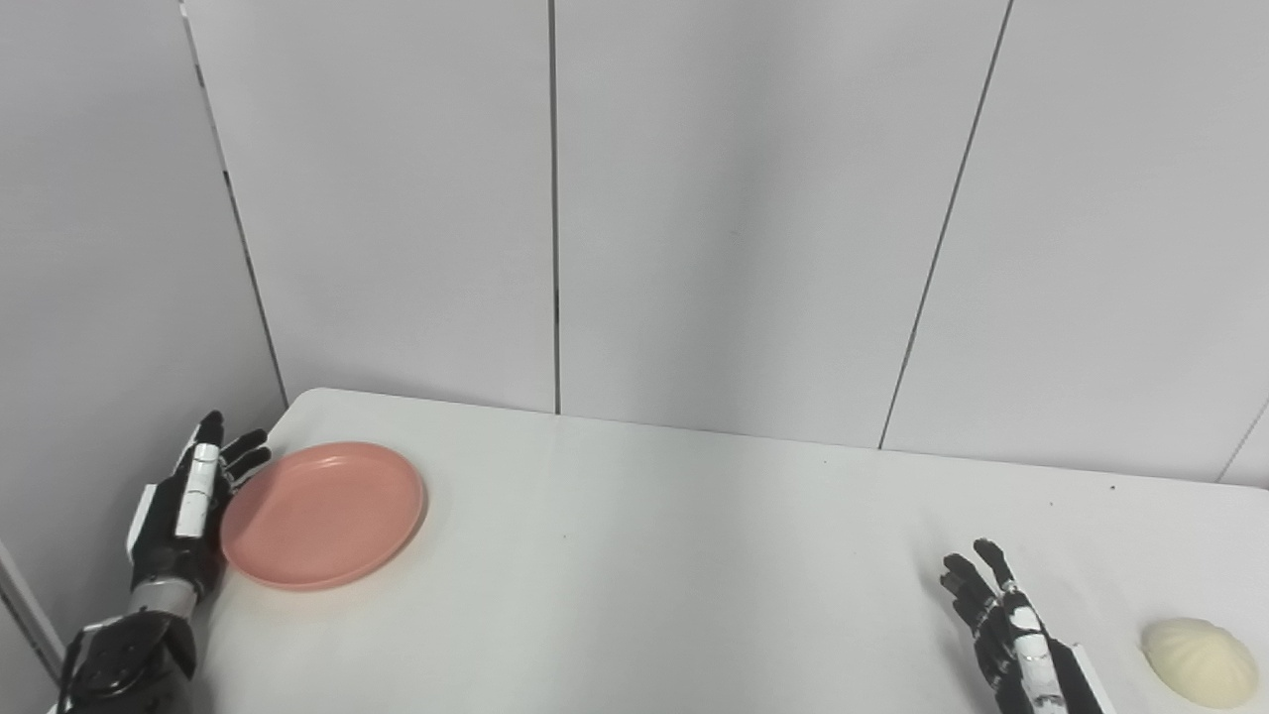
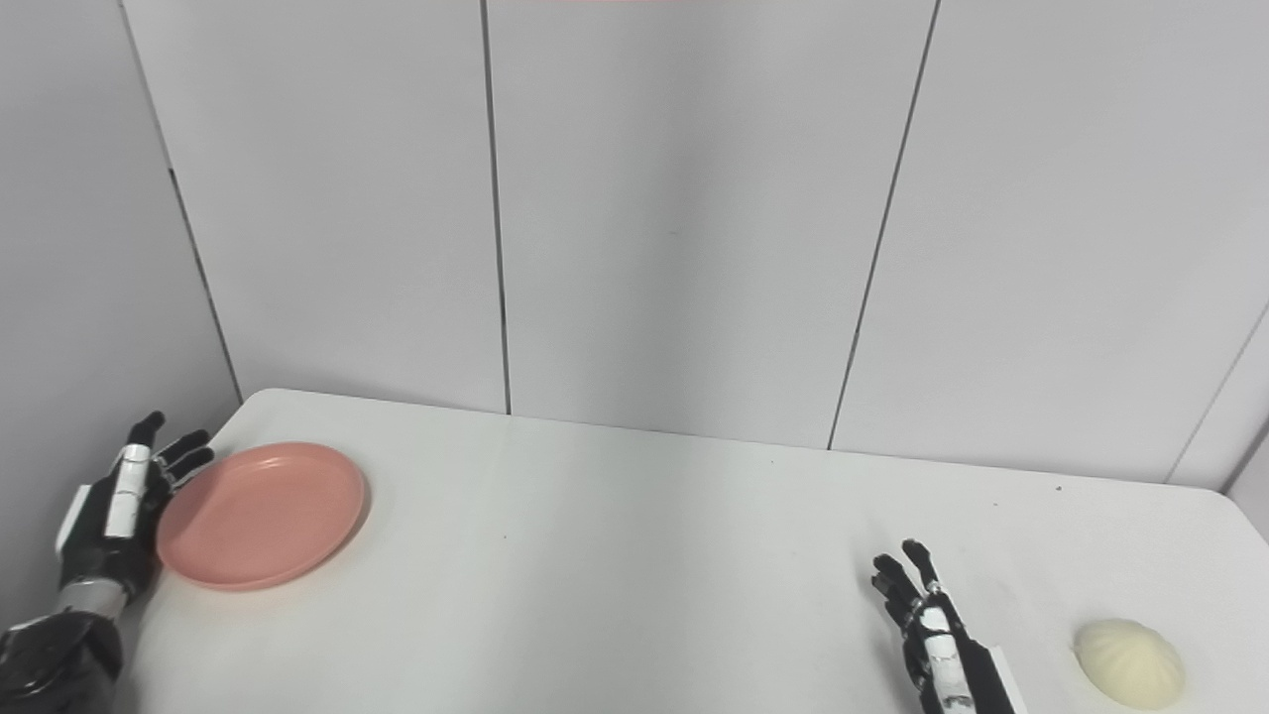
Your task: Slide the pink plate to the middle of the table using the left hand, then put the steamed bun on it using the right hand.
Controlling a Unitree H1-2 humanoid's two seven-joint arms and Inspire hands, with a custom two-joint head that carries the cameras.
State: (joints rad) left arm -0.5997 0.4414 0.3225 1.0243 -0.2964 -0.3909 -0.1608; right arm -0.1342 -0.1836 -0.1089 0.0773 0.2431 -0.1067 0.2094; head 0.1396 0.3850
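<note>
Two hands are in view, and neither holds anything. The left hand (image 1: 183,506) has its fingers (image 1: 203,466) spread and released, standing edge-on at the lower left of the frame, just beside the outer rim of the plate (image 1: 322,516); whether they touch the rim I cannot tell. The right hand (image 1: 1006,625) waits at the lower right, fingers apart and empty, palm turned away from the bun (image 1: 1200,661), which lies near it at the lower right corner.

The plate lies flat at the left end of the worktop (image 1: 644,555), close to the left edge and well apart from the middle. It is round, so it has no long axis and no heading; its open face points up. The bun is a low dome, slightly wider than deep in the picture, flat side down, with fine pleats that seem to run across the top.

Risks, as I judge them: a push from the rim could go off-centre, so the plate turns or slips past the fingers instead of travelling toward the centre. Fingers set too high could ride over the shallow rim and tip it. A hard shove on this smooth surface might send the plate beyond the middle. Later, the soft bun could be squashed or roll away from a loose grasp.
</note>
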